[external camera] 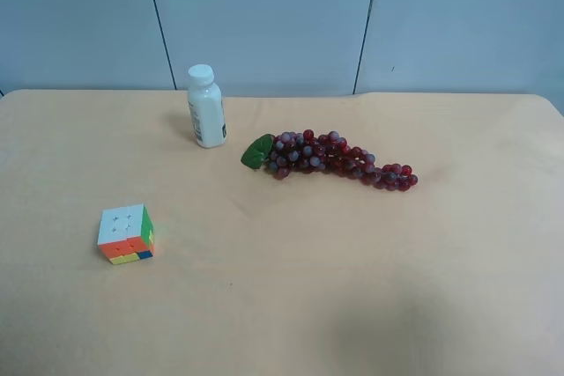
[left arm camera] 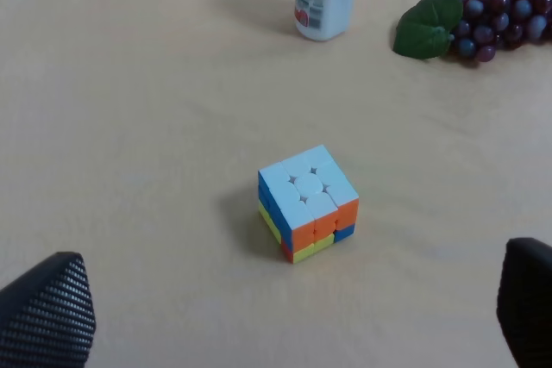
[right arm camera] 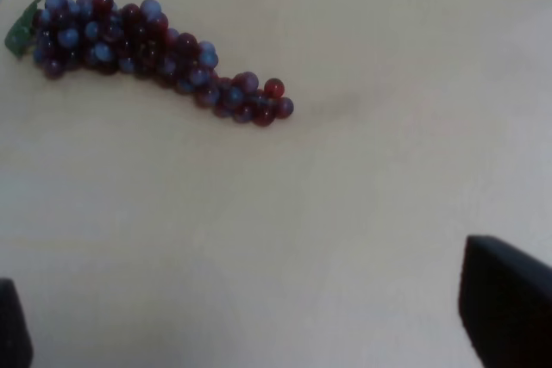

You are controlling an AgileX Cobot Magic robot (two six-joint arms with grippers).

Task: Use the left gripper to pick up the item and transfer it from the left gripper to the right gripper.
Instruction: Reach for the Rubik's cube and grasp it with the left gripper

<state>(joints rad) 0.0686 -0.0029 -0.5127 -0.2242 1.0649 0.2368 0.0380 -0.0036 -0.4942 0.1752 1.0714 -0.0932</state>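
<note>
Nearest the left wrist camera, the left gripper (left arm camera: 285, 321) hovers over the table. Its two black fingers (left arm camera: 47, 316) are spread wide with nothing between them, and one tip shows a fine woven-looking texture. Just beyond that gap the puzzle cube (left arm camera: 306, 204) sits flat on the pale tan tablecloth (left arm camera: 155, 127), untouched. Its white face is up, with orange, red, blue and yellow squares on its sides (the high camera also catches a green side). In the exterior high view it lies toward the front left of the table, well apart from everything else.

The right gripper (right arm camera: 259, 325) is likewise released. Only the dark tips of its fingers (right arm camera: 504, 308) show, at opposite edges of the right wrist view, far apart over bare cloth.

Farther back a white bottle (external camera: 205, 107) with a white cap stands upright. Its label carries small print and a red mark, all too small to read. Near it but not touching, a bunch of red-purple grapes (external camera: 344, 161) lies on the cloth, its green leaf (external camera: 258, 152) at the end toward the bottle. Behind the table's far edge stands a blue-grey panelled wall (external camera: 264, 15) with dark seams.
</note>
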